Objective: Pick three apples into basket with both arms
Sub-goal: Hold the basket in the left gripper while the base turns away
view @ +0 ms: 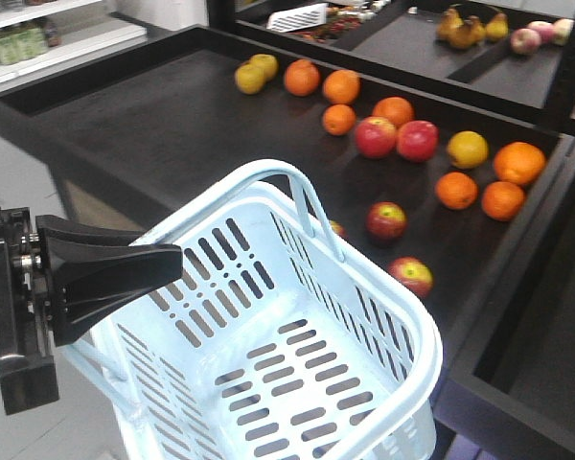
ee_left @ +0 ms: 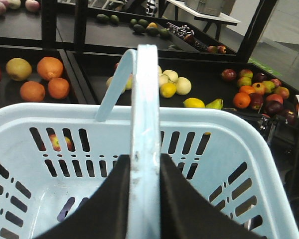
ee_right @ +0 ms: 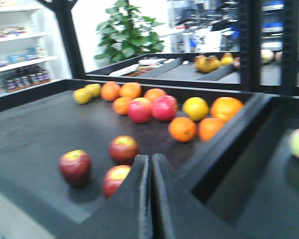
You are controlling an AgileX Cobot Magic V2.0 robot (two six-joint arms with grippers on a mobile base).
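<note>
Apples (view: 386, 219), the three dark red ones with yellow-green patches, lay on the black fruit tray (view: 144, 125), apart from one another and just beyond the far side of the basket (view: 196, 206). That pale blue basket hung in front of the tray, and its slotted bottom showed bare in the front view. My left claw (ee_left: 142, 164) was pinching the basket's handle (ee_left: 144, 99), which ran up between the two black fingers. My right claw (ee_right: 150, 159) was pressed together with only a thin seam between the fingers, gripping nothing, low over the near edge of the tray and pointed at the apples. From the front, the basket's far rim and its other raised handle hid most of the leftmost apple. From the right wrist, one of my own fingers covered part of another. Further back on the tray sat two brighter red apples (view: 396, 138) touching each other, with oranges (view: 341, 86) scattered around them, a yellow fruit (view: 468, 149) beside them and two yellow-green fruits (view: 257, 72) at the far end. A raised black divider (ee_right: 224, 144) walled off the next tray to the right, and pears (view: 465, 29) lay in a tray behind.
</note>
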